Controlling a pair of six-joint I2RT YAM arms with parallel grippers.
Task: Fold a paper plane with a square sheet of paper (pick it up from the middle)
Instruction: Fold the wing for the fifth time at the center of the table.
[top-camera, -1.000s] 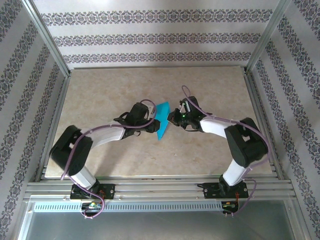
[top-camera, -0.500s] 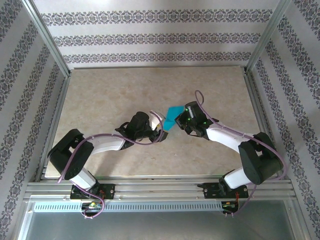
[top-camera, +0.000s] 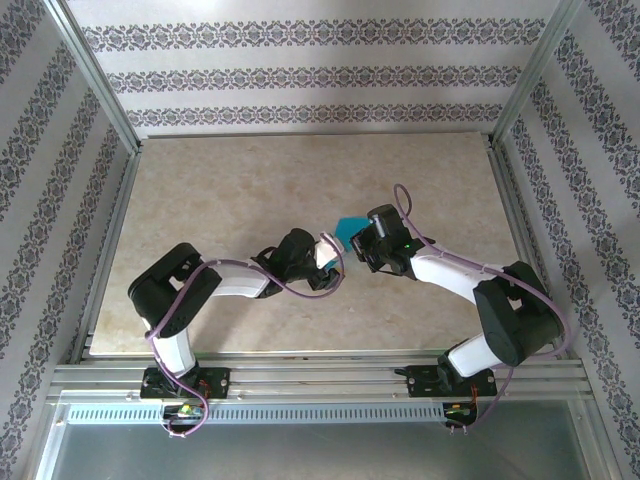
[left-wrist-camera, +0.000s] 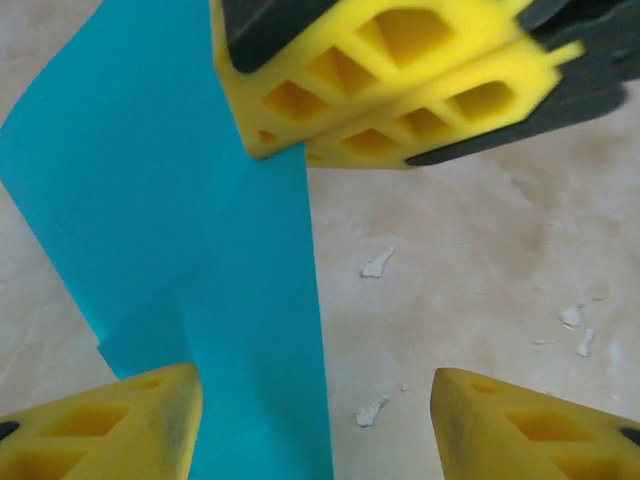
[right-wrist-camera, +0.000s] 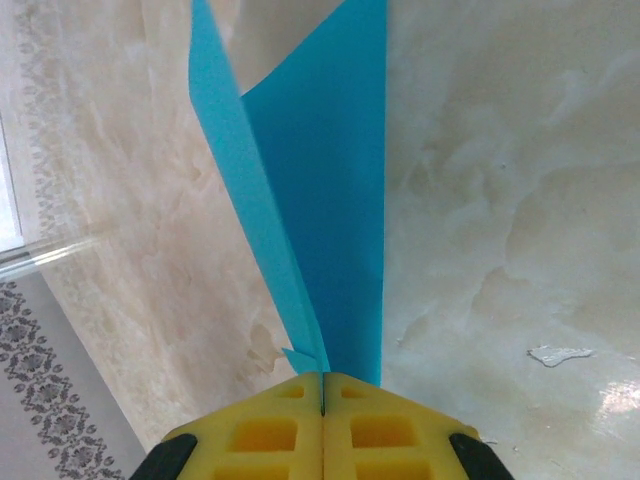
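The teal-blue sheet of paper (right-wrist-camera: 320, 200), folded along a lengthwise crease into a narrow layered plane shape, hangs above the table. My right gripper (right-wrist-camera: 322, 385) is shut on its end, and it shows as a small teal patch (top-camera: 350, 228) just left of that gripper (top-camera: 358, 243). My left gripper (top-camera: 330, 262) sits right next to it. Its yellow fingertips (left-wrist-camera: 110, 415) stand wide apart, open, and the paper (left-wrist-camera: 200, 250) runs down by the left fingertip without being pinched. The right gripper's shut yellow fingers (left-wrist-camera: 390, 80) clamp the paper at the top of the left wrist view.
The beige marble-pattern table (top-camera: 230, 180) has small white chipped spots (left-wrist-camera: 377, 263) under the grippers. Aluminium frame posts (top-camera: 100, 90) and patterned walls close in the sides and back. A metal rail (top-camera: 320, 380) runs along the near edge.
The left gripper has opened off the paper and slid right, closer to the right gripper. The right gripper has turned.
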